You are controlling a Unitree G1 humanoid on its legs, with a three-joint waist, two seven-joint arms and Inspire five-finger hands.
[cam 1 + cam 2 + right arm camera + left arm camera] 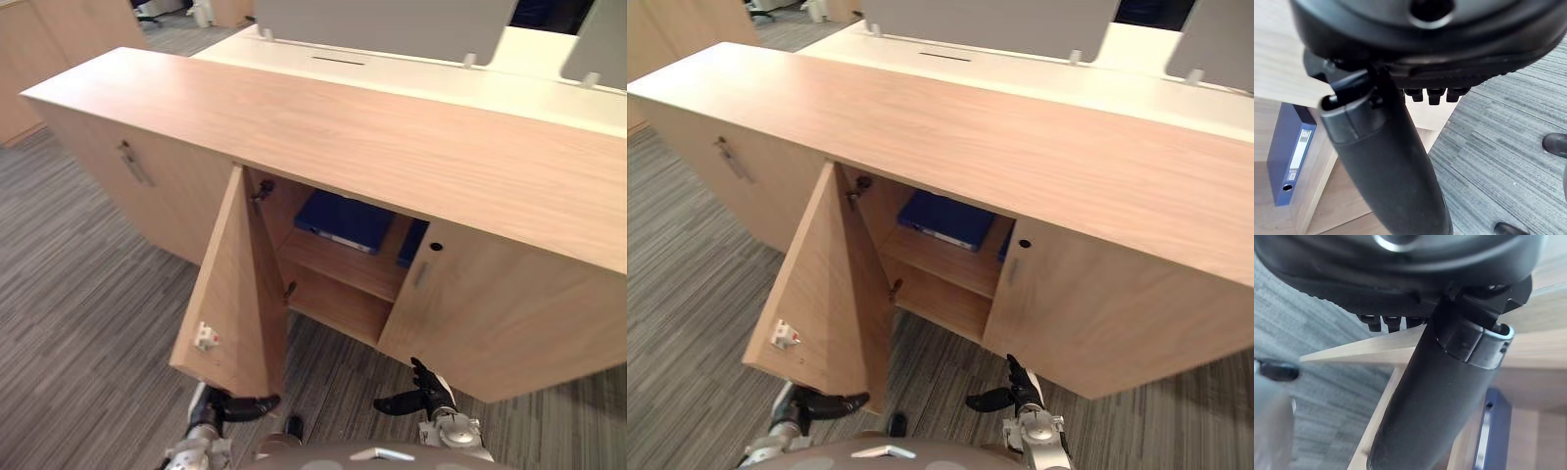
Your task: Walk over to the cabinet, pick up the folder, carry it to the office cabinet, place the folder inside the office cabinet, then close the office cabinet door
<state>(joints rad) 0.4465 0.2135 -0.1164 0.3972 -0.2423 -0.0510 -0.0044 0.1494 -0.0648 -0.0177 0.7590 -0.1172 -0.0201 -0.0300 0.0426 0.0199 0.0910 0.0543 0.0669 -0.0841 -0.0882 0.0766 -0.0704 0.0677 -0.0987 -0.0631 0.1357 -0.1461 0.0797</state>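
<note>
A long low cabinet of light wood (392,147) stands on a grey striped carpet (78,313). One of its doors, a light wooden panel (230,294), stands wide open and swings out toward the robot. It has a small white catch (205,336) on its inner face. Inside the open compartment a dark blue flat folder (343,220) lies on the upper wooden shelf (343,266), toward the back. Neither hand touches it. The same folder shows in the right wrist view (1290,156) with a white label on its spine. A second blue thing (411,245) is just beside it, partly hidden behind the closed door (509,313) at the right.

The left hand (240,403) is low, just under the bottom corner of the open door. Its thumb is stretched out loosely toward the right and it holds nothing. I cannot tell if it touches the door. The right hand (423,390) is low in front of the closed door, apart from it. Its fingers are relaxed and slightly spread, its thumb points toward the left hand, and it also holds nothing.

Behind the cabinet stands a white desk (441,78).
</note>
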